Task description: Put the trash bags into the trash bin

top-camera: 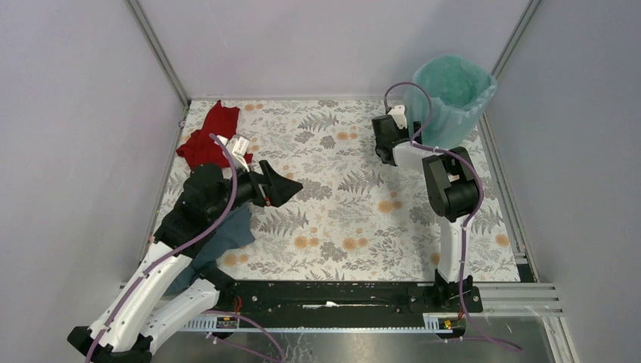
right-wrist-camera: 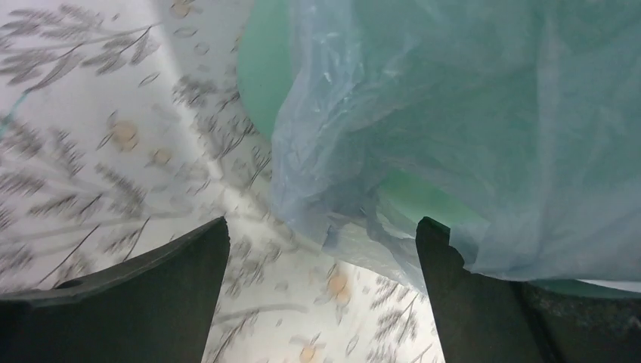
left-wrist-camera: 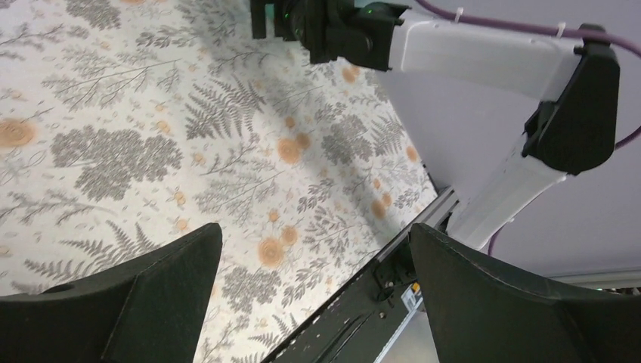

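Note:
The mint-green trash bin (top-camera: 446,106) stands at the table's far right corner. The translucent pale-blue trash bag (top-camera: 453,79) lines it and drapes over its rim and sides. In the right wrist view the bag's film (right-wrist-camera: 453,113) hangs down over the green bin wall (right-wrist-camera: 264,68). Its lower edge reaches the right fingertip. My right gripper (right-wrist-camera: 321,302) is open, close against the bin's left side (top-camera: 404,128), and holds nothing. My left gripper (top-camera: 283,185) is open and empty over the table's left middle (left-wrist-camera: 314,287), far from the bin.
A red cloth (top-camera: 212,136) lies at the far left. A grey-blue cloth (top-camera: 227,238) lies under my left arm. Grey walls enclose the table on three sides. A black rail (top-camera: 340,295) runs along the near edge. My right arm (left-wrist-camera: 484,60) shows in the left wrist view.

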Robot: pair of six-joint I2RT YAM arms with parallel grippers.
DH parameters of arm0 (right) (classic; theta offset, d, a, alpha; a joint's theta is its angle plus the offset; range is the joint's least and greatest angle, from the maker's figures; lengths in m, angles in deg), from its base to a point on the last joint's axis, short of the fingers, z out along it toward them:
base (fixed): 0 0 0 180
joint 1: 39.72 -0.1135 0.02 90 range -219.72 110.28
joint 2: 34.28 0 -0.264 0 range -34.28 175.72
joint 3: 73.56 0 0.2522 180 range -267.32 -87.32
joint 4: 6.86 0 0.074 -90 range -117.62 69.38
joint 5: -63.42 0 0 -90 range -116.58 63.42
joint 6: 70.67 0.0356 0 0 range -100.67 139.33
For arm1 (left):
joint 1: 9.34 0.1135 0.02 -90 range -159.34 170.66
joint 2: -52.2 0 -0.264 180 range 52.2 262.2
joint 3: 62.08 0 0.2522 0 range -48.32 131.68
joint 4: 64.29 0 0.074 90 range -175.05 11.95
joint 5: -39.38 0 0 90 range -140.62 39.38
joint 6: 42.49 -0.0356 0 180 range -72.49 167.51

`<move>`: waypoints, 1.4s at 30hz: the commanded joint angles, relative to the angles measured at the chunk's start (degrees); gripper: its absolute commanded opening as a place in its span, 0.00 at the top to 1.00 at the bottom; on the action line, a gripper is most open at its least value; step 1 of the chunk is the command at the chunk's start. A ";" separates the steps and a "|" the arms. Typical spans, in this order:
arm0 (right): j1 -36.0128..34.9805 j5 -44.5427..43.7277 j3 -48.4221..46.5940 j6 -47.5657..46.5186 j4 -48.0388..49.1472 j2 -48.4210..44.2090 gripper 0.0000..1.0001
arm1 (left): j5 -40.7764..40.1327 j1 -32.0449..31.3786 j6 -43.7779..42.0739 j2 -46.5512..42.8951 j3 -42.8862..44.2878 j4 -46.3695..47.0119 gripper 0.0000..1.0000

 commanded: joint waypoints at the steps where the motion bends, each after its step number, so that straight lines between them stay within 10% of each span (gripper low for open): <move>1: 2.25 -4.05 -4.03 -11.77 12.53 2.84 0.00 | -3.12 0.05 -3.10 -2.83 2.41 -6.53 0.01; 9: 0.32 4.81 -9.22 -5.05 -6.48 -1.44 0.00 | -4.57 0.06 -2.96 -4.09 4.04 -8.84 0.01; 21: -8.23 36.26 8.79 5.89 -27.67 -48.34 0.00 | -12.95 0.05 -10.69 -1.99 14.24 -14.77 0.01; 30: -8.27 40.83 -1.01 4.15 -37.12 -70.44 0.00 | -21.00 0.06 -15.35 0.07 24.65 -15.25 0.01; 42: -8.26 40.94 -5.82 5.06 -36.44 -75.09 0.00 | -25.20 0.07 -15.76 -1.84 28.27 -16.38 0.01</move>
